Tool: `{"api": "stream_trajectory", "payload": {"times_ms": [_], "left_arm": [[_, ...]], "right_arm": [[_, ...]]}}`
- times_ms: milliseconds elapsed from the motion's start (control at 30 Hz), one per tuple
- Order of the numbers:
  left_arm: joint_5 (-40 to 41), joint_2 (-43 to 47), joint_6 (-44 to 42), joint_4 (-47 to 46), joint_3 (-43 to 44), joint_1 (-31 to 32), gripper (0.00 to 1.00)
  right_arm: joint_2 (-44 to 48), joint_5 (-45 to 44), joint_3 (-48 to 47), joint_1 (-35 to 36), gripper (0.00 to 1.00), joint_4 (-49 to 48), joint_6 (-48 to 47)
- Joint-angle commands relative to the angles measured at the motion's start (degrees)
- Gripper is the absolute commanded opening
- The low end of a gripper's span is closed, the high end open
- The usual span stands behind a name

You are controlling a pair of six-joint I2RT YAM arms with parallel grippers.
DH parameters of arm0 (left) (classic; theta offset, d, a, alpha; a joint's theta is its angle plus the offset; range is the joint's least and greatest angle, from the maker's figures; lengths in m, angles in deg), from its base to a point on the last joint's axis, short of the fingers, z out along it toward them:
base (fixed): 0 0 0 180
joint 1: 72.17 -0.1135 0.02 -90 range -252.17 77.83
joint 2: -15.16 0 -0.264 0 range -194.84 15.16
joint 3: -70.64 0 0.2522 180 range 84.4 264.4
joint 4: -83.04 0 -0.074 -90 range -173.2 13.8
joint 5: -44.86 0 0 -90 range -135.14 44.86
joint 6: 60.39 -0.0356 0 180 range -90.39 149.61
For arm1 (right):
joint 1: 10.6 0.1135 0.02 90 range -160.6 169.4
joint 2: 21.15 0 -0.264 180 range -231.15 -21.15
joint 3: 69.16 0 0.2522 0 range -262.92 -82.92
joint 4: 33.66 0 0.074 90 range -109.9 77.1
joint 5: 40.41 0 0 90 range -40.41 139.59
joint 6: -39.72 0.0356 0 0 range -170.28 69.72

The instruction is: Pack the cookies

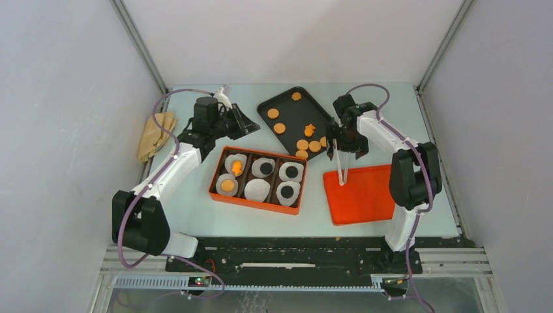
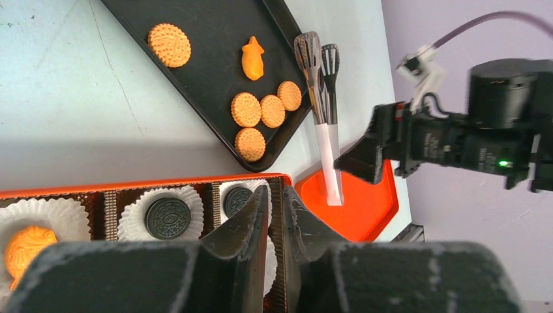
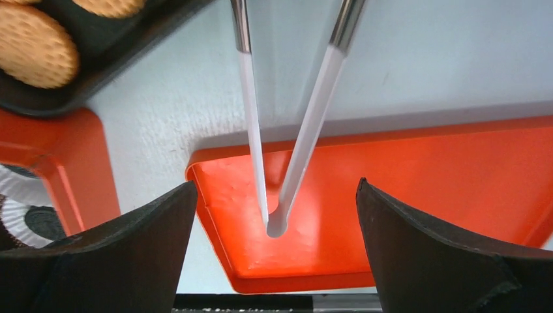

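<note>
Several round orange cookies (image 1: 279, 128) and a fish-shaped one (image 1: 309, 130) lie on the black tray (image 1: 293, 116). The orange box (image 1: 255, 198) holds white liners with a fish cookie (image 1: 237, 167), a round orange one (image 1: 227, 186) and dark ones (image 1: 266, 168); one liner (image 1: 256, 190) is empty. My left gripper (image 1: 248, 125) (image 2: 275, 190) hovers behind the box, its jaws a narrow gap apart with nothing between them. My right gripper (image 1: 345, 151) (image 3: 275, 184) stands wide open over the tongs (image 1: 341, 168) (image 3: 287, 176). The tongs' hinge end rests on the orange lid (image 1: 365, 195), untouched by either finger.
The tongs' metal heads (image 2: 317, 55) lie beside the tray's corner. A tan cloth (image 1: 155, 135) sits at the table's left edge. Grey walls close in both sides and the back.
</note>
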Motion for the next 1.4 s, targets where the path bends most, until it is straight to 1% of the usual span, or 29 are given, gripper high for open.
{"api": "stream_trajectory", "payload": {"times_ms": [0,200,333,367,400,433,500,533,600,667,700,800,1033,1167,1267,1367], "left_arm": [[-1.6,-0.1,0.3,-1.6,0.6,0.5,0.18],[-1.3,0.4,-0.2,-1.1,0.7,0.5,0.18],[-1.3,0.2,-0.3,-1.0,0.6,0.6,0.18],[-1.4,0.0,-0.3,-1.0,0.7,0.5,0.18],[-1.4,-0.1,-0.3,-1.0,0.6,0.6,0.18],[-1.4,-0.1,-0.3,-1.0,0.5,0.5,0.18],[-1.4,-0.2,-0.3,-1.0,0.4,0.5,0.18],[-1.4,-0.2,-0.4,-1.0,0.3,0.6,0.18],[-1.4,-0.2,-0.3,-1.0,0.1,0.5,0.18],[-1.4,-0.2,-0.3,-1.0,0.0,0.5,0.18],[-1.4,-0.2,-0.3,-1.0,-0.1,0.5,0.18],[-1.4,-0.2,-0.3,-0.9,0.0,0.6,0.18],[-1.3,0.2,-0.2,-0.8,-0.1,0.6,0.18],[-1.0,0.3,-0.3,-0.8,-0.2,0.5,0.18],[-0.7,0.3,-0.5,-0.6,-0.1,0.5,0.18],[-0.3,0.6,-0.9,0.1,0.3,0.6,0.18]], "right_arm": [[-1.5,4.7,4.1,-1.1,1.0,-5.4,4.9],[-6.0,4.2,3.4,-2.2,1.0,-8.0,5.0],[-8.2,7.1,2.5,-3.4,1.0,-9.3,4.7],[-8.9,8.2,2.3,-3.8,0.97,-9.3,4.9],[-9.3,8.5,2.2,-4.1,0.9,-9.5,5.0],[-9.6,8.6,2.2,-4.3,0.79,-9.8,5.0],[-10.0,7.8,2.0,-4.4,0.44,-9.6,5.0],[-10.0,7.5,2.0,-4.4,0.33,-9.5,5.0],[-9.9,7.1,1.8,-4.5,0.25,-9.2,5.3],[-9.0,6.8,2.0,-4.4,0.23,-9.0,5.4],[-8.3,6.5,2.1,-4.4,0.19,-8.8,5.5],[-5.8,5.7,1.0,-3.8,0.17,-7.3,5.0],[-0.1,-8.0,-6.7,1.5,0.16,-0.1,4.4],[1.0,-10.3,-11.7,5.9,0.16,1.3,3.0],[-2.6,-9.1,-17.4,9.1,0.15,2.1,-0.1],[-10.2,-11.4,-27.7,11.3,0.17,7.6,-2.3]]}}
